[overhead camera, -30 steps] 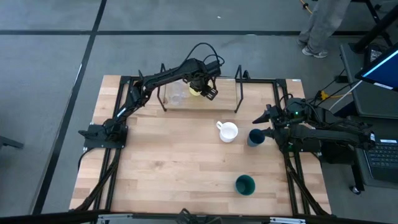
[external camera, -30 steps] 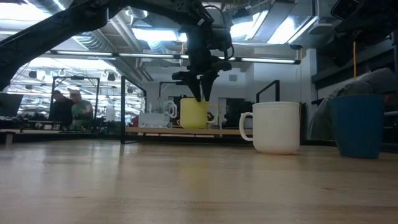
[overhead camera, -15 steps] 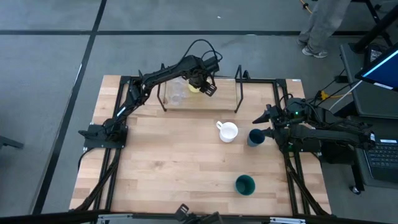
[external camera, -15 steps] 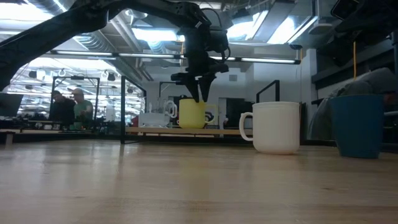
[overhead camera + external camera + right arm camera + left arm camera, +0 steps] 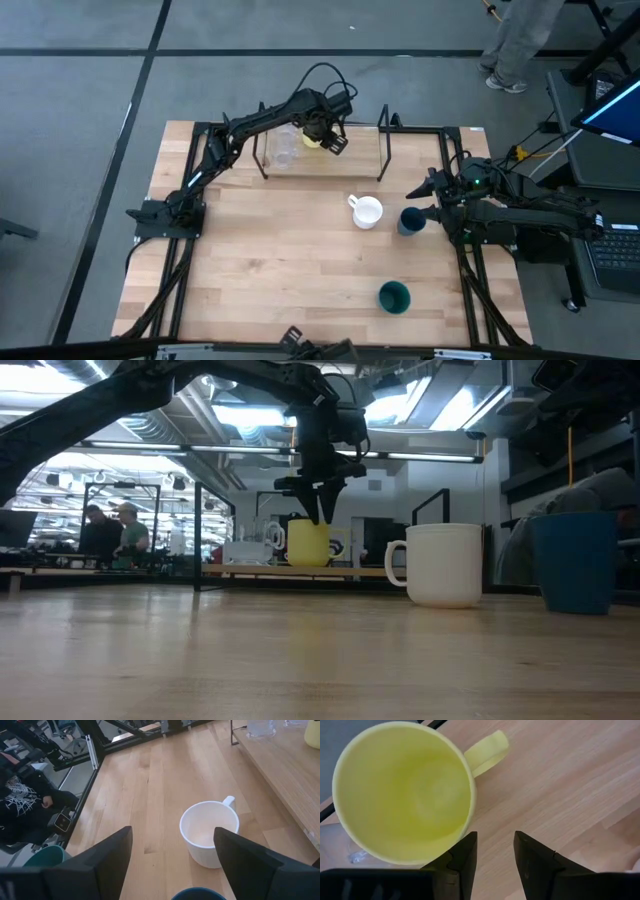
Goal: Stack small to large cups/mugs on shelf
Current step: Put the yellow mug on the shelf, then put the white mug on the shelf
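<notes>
The table (image 5: 280, 260) is pale butcher-block wood, matte and finely grained, and the shelf (image 5: 355, 158) lies along its far edge, a narrow light board between thin black wire uprights. My left gripper (image 5: 322, 515) hangs just above the yellow mug (image 5: 309, 543), which stands upright on the shelf; in the wrist view its fingers (image 5: 462, 865) are apart by a small gap and hold nothing, one of them overlapping the mug's rim. That is my worry: I judge that any sideways drift on the way up would catch the rim and tip or slide the mug off the far edge, or knock it into the glass cups (image 5: 284, 150) just to its left, which look light, smooth and easy to topple. The right gripper (image 5: 417, 192) waits at the table's right side, fingers spread wide, empty. The white mug (image 5: 366, 211) sits mid-table, glossy and round with a loop handle, the blue cup (image 5: 411, 221) just right of it, straight-walled and handleless. The green cup (image 5: 394, 297) stands well apart, nearer me. All three are off the shelf, so the stacking looks about half done.
</notes>
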Motion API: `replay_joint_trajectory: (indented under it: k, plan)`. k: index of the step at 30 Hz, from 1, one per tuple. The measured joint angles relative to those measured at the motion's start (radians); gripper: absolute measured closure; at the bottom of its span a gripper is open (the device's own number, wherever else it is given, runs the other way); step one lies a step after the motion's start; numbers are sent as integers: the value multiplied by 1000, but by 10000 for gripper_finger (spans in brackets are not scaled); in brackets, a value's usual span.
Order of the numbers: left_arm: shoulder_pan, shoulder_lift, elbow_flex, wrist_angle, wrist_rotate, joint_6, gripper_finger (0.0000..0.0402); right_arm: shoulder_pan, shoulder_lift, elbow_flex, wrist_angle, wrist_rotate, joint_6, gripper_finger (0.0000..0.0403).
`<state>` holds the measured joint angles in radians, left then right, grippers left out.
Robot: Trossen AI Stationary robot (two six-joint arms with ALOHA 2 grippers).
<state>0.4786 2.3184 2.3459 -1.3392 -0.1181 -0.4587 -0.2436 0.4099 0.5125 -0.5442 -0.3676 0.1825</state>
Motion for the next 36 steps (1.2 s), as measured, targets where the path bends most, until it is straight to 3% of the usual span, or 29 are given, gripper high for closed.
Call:
replay_joint_trajectory:
  k: [7,11,26,36]
  plan:
    - [4,0,0,0,0,0,278,0,0,0,0,0,0,121]
    - [-15,-9,9,10,79,10,278,0,0,0,0,0,0,121]
    - [-293,-57,11,78,106,-47,278,0,0,0,0,0,0,121]
    - [-460,-50,10,265,-32,-106,278,0,0,0,0,0,13,121]
